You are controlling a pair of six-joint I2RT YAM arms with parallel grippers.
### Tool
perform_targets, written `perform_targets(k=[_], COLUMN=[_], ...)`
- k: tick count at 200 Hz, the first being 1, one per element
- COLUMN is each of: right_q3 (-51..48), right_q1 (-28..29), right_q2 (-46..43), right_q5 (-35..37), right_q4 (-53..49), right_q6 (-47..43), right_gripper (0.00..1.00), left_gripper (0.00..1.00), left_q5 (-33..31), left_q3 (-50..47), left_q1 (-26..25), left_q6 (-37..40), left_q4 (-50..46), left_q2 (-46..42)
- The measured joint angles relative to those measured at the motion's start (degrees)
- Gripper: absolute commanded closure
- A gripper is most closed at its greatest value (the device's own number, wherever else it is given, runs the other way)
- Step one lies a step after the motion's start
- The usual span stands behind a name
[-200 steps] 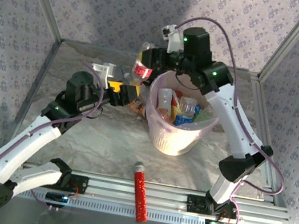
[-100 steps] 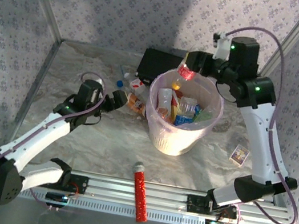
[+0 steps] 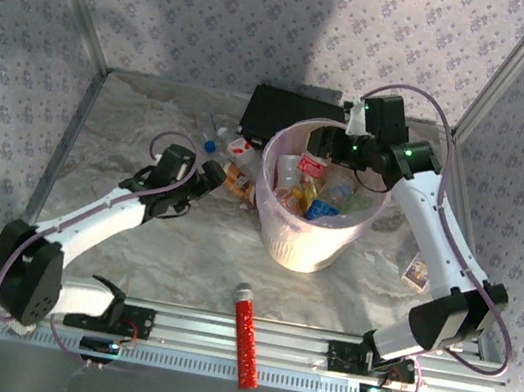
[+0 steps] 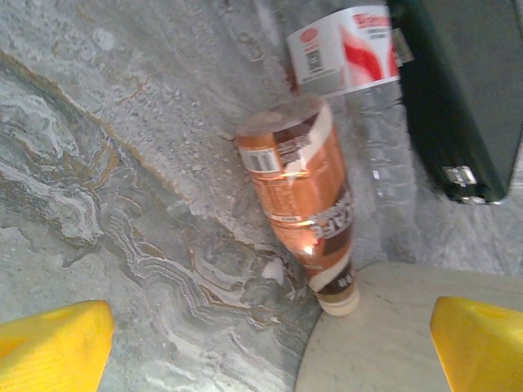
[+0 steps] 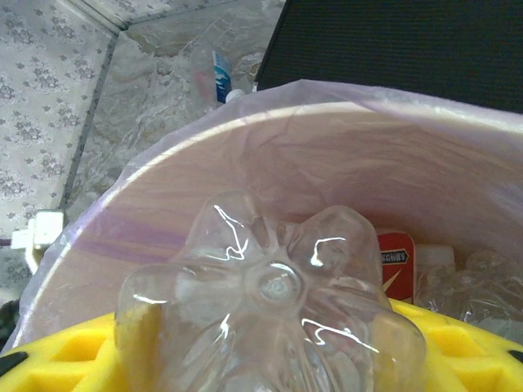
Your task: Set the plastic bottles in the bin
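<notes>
Clear plastic bottle point(image 3: 313, 165) with a red label is hanging over the mouth of the round pale-pink translucent bin point(image 3: 305, 249), pinched by the right gripper point(image 3: 326, 146). The left gripper point(image 4: 261, 343), jaws spread, is hovering over a brown-labelled bottle point(image 4: 302, 196) lying just beside the bin.

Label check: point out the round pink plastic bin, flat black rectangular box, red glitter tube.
pink bin point(image 3: 298, 248): top external, front wall
black box point(image 3: 269, 111): top external, lid
red tube point(image 3: 246, 340): top external, middle
</notes>
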Motion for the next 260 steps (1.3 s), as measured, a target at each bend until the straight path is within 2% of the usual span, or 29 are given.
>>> perform_targets(k=[61, 111, 173, 185, 220, 260], right_q3=[0.8, 7.9, 7.2, 6.5, 4.6, 3.4], right_q1=[-0.3, -1.6, -1.9, -1.9, -1.9, -1.9], right_q2=[1.7, -0.1, -7.1, -8.1, -10.1, -10.3], right_q5=[0.3, 2.1, 3.0, 3.0, 3.0, 3.0], right_q4=[-2.5, -7.5, -9.2, -9.4, -10.2, -10.4], right_q6=[-0.5, -1.6, -3.7, -3.9, -4.8, -5.0], right_gripper=[0.17, 0.18, 0.23, 0.23, 0.24, 0.24], left_gripper=[0.03, 0.03, 0.06, 0.09, 0.29, 0.37], left_q5=[-0.4, -0.4, -0.4, -0.4, -0.8, -1.2], left_q3=[3.3, 8.0, 13.5, 14.3, 15.4, 15.5], left_q1=[-0.2, -0.3, -1.1, -1.2, -1.7, -2.0], left_q6=[-2.6, -5.4, -7.8, -8.0, -8.7, -8.7], left_q4=[3.3, 6.4, 10.0, 10.5, 10.1, 10.1], left_q2=[11.9, 20.1, 28.4, 29.5, 31.3, 31.4])
